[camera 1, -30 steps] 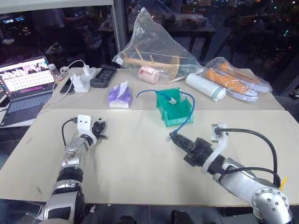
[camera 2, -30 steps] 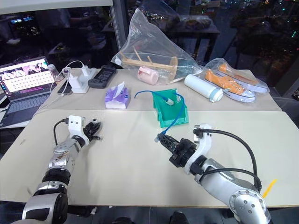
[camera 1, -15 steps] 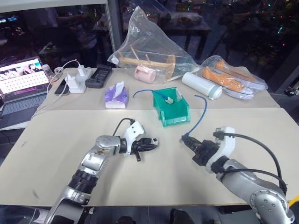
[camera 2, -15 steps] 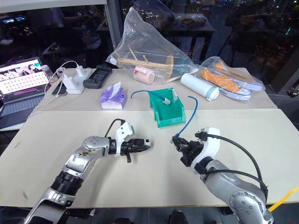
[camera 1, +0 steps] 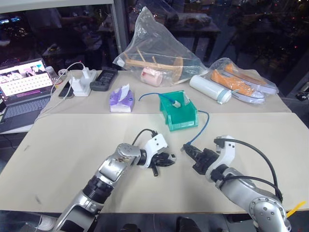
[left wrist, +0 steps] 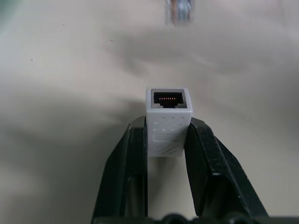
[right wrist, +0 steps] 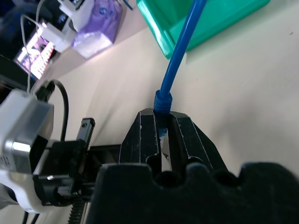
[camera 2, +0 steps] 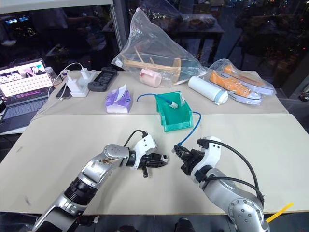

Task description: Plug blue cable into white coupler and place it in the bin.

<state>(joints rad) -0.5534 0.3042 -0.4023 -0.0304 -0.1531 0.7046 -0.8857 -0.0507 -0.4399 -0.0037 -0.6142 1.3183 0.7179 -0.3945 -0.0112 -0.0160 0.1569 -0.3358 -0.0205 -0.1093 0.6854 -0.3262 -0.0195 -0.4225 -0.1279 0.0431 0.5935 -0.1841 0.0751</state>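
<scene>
My left gripper (camera 1: 168, 159) is shut on the white coupler (left wrist: 168, 112), a small boxy block whose dark socket faces away from the fingers and toward my right gripper. A short gap to the right, my right gripper (camera 1: 187, 151) is shut on the blue cable (camera 1: 206, 126) just behind its plug. The cable arcs up and back toward the teal bin (camera 1: 183, 121). A blurred clear plug (left wrist: 178, 11) shows beyond the coupler in the left wrist view. Both grippers hover just above the table, in front of the bin.
Inside the bin lie another small white coupler (camera 1: 176, 103) and a second blue cable (camera 1: 149, 95) trailing out to its left. At the back are a laptop (camera 1: 24, 84), white chargers (camera 1: 82, 83), a purple tissue pack (camera 1: 120, 98), a plastic bag (camera 1: 154, 53), a white bottle (camera 1: 211, 89) and bagged orange shoes (camera 1: 241, 82).
My left gripper has swung right across the table with the coupler, closing on my right gripper. The right gripper has dropped slightly, still holding the cable.
</scene>
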